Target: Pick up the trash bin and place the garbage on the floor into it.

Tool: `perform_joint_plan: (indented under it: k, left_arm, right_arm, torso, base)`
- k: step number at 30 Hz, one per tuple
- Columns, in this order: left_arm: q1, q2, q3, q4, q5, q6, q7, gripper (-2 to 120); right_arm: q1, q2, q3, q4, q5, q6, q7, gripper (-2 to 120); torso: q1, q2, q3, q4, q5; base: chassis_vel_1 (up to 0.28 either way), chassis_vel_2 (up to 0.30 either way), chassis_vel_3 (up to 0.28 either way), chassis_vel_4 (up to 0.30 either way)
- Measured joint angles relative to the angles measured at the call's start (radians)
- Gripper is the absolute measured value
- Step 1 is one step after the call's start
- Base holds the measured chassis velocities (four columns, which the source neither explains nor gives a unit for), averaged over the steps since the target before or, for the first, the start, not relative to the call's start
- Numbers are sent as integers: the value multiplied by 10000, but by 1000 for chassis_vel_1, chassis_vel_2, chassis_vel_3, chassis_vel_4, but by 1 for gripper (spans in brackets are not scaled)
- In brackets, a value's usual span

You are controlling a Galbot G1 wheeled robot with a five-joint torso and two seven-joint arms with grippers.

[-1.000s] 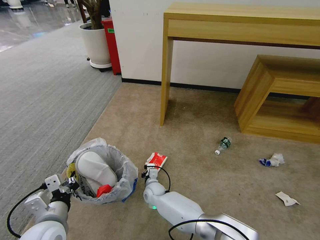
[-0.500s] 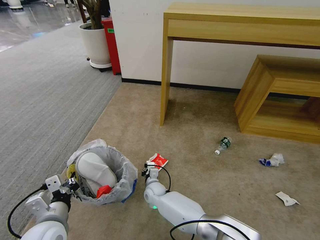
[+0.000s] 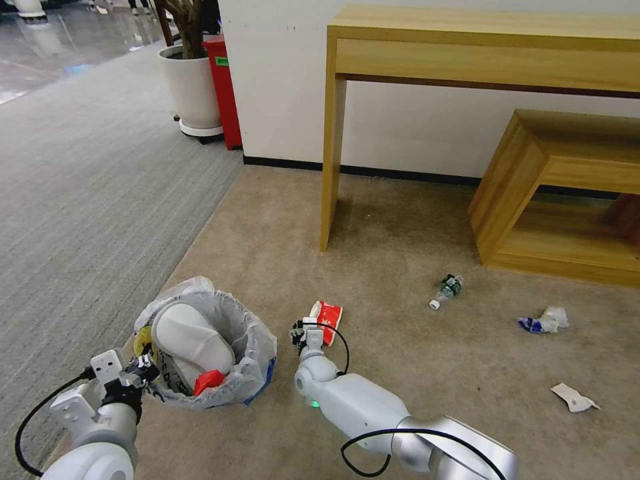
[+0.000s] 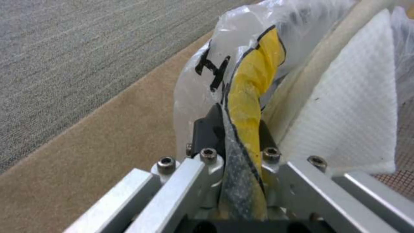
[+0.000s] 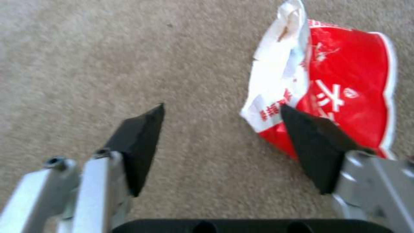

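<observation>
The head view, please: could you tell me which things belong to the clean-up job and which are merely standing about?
Part of the job:
trash bin, rim held by the left gripper
white slipper inside it
red wrapper beside the open right gripper
plastic bottle
crumpled paper
white scrap

Just there:
wooden table
wooden bench
potted plant

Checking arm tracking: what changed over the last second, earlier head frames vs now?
The right gripper edged slightly rightward toward the red wrapper, which turned from lying flat and tilted to more upright. Its fingers are open; one fingertip overlaps the wrapper's edge, nothing gripped. Unchanged: the left gripper stays shut on the trash bin rim, with the slipper inside; bottle and papers unmoved.
</observation>
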Motion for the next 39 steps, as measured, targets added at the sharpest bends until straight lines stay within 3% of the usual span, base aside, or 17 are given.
perform_joint_plan:
  k: [8,24,39]
  left_arm:
    - [-22,-72,37,16,28,1,7,3]
    - [-63,-103,46,146,86,-37,47,3]
    - [-235,-164,166,367,149,-61,84,3]
  right_arm:
    - [-245,5,-115,795,-131,-151,187,99]
    - [-102,-25,38,1144,-943,-218,514,99]
    - [9,-1004,137,1364,-2287,-1020,1029,99]
  torso:
    - [0,0,0,0,0]
    - [0,0,0,2,1]
    - [0,0,0,0,1]
  base:
    - [0,0,0,0]
    - [0,0,0,0]
    - [0,0,0,0]
